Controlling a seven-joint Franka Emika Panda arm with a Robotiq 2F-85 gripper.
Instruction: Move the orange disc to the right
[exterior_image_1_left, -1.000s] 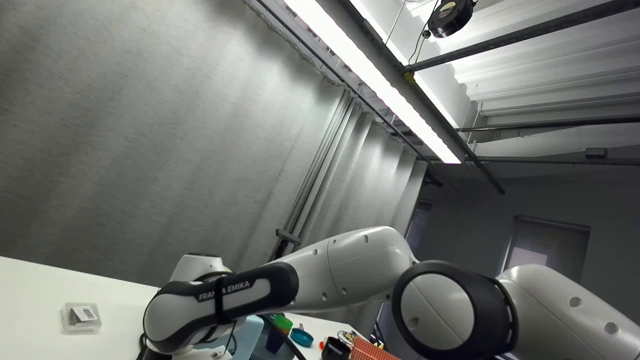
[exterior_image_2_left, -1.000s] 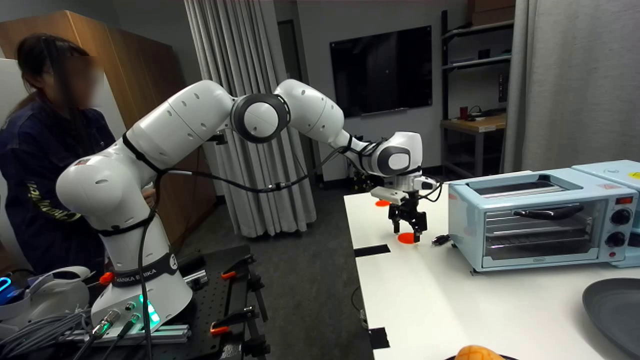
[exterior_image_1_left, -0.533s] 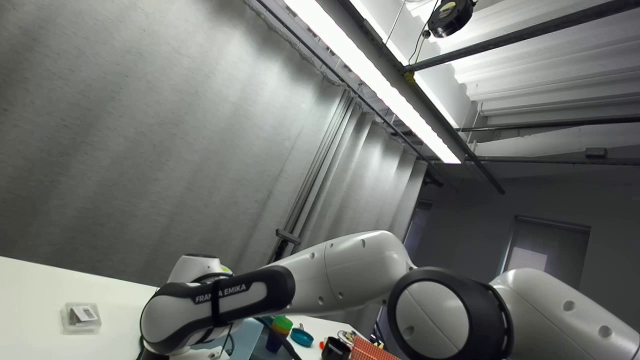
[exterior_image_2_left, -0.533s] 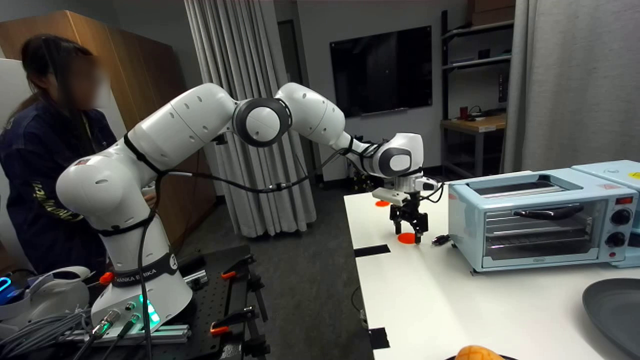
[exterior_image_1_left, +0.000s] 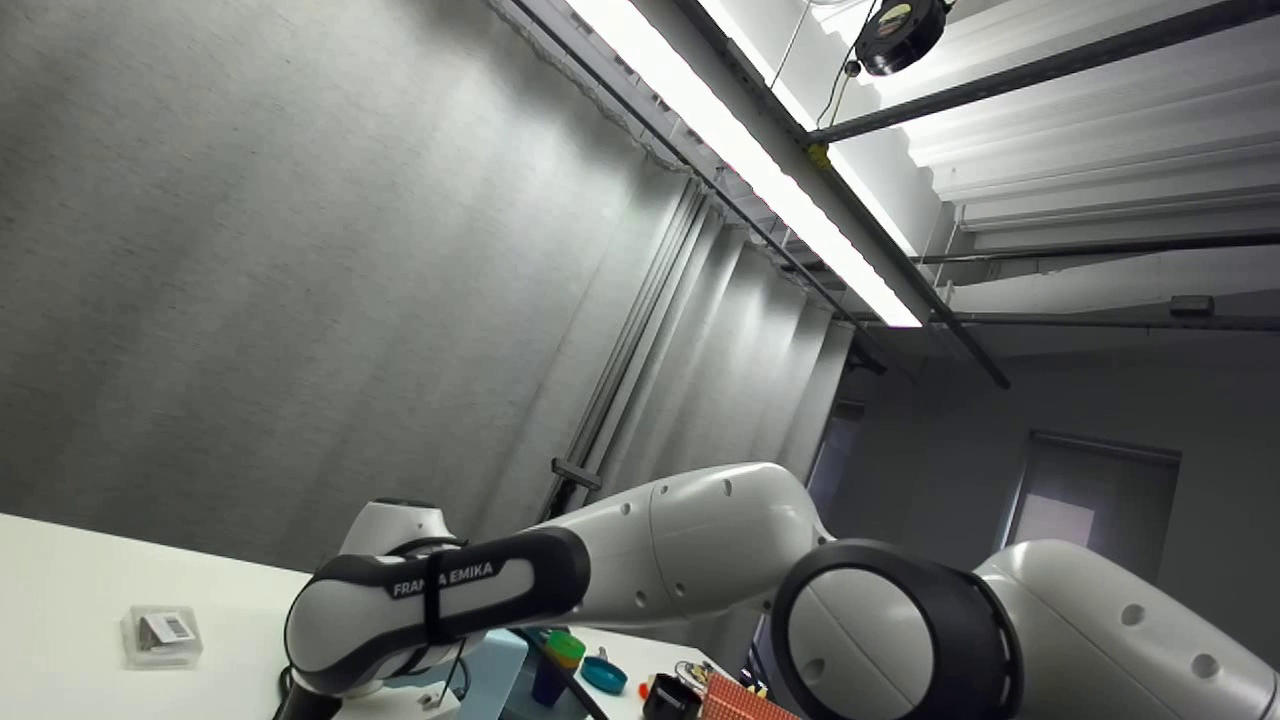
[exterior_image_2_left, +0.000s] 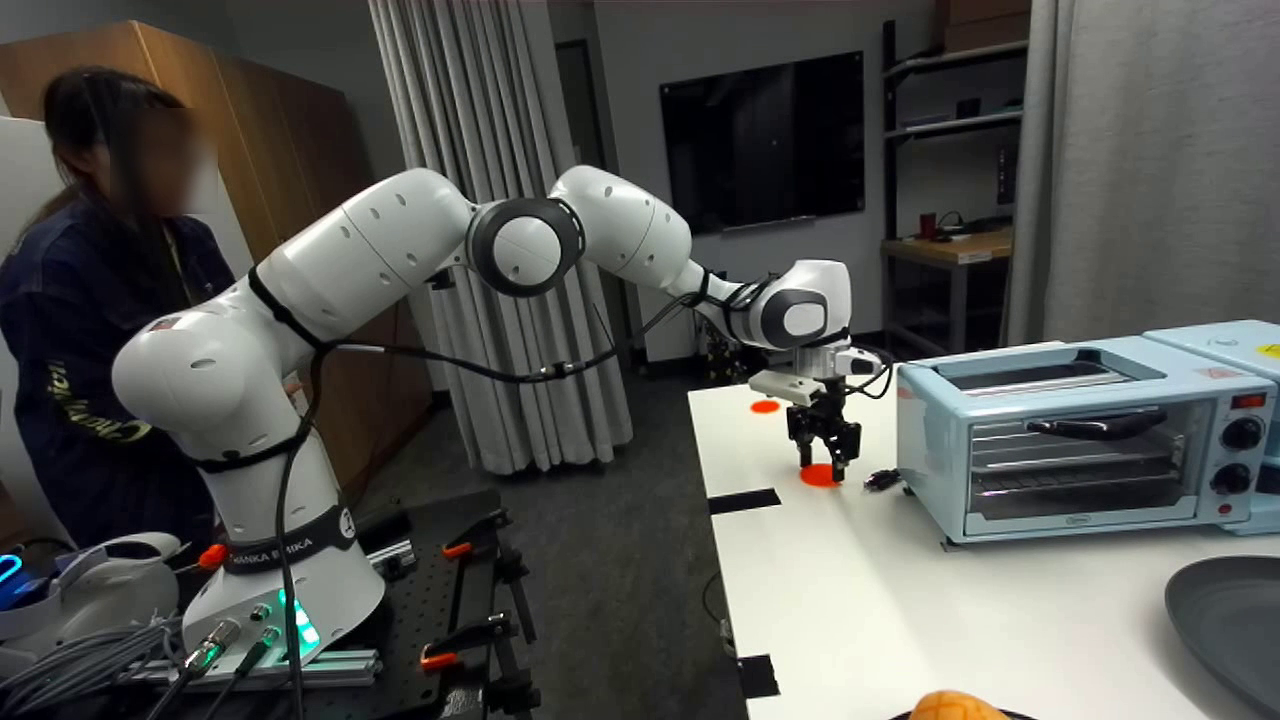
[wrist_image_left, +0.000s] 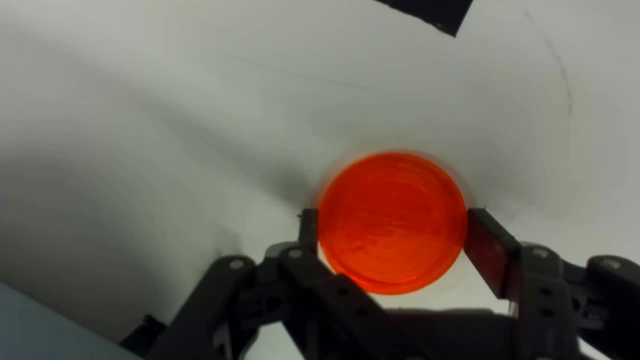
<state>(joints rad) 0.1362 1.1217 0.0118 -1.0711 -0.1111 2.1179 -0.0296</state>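
Observation:
In the wrist view the orange disc (wrist_image_left: 392, 200) is a round, flat, glossy piece. My gripper (wrist_image_left: 393, 216) has a fingertip against each side of its rim, shut on it. The right pad (wrist_image_left: 492, 255) reflects the disc's red. In an exterior view the disc (exterior_image_2_left: 820, 477) appears at the white tabletop (exterior_image_2_left: 850, 610), under the downward-pointing gripper (exterior_image_2_left: 823, 467); whether it touches the surface I cannot tell. A similar orange disc (exterior_image_2_left: 765, 406) lies farther back, apart from the gripper. The fingers and disc are out of sight in the remaining exterior view, where the arm (exterior_image_1_left: 440, 600) fills the lower part.
A light blue toaster oven (exterior_image_2_left: 1080, 450) stands right of the gripper, with a black plug (exterior_image_2_left: 882, 480) between them. Black tape (exterior_image_2_left: 745, 500) marks the near table edge. A dark plate (exterior_image_2_left: 1230, 620) sits at the right. A clear box (exterior_image_1_left: 162, 636) rests on the table.
The fingers have come together onto the disc's rim. Gripper and disc have shifted slightly to the right in an exterior view, and the hand has turned a little.

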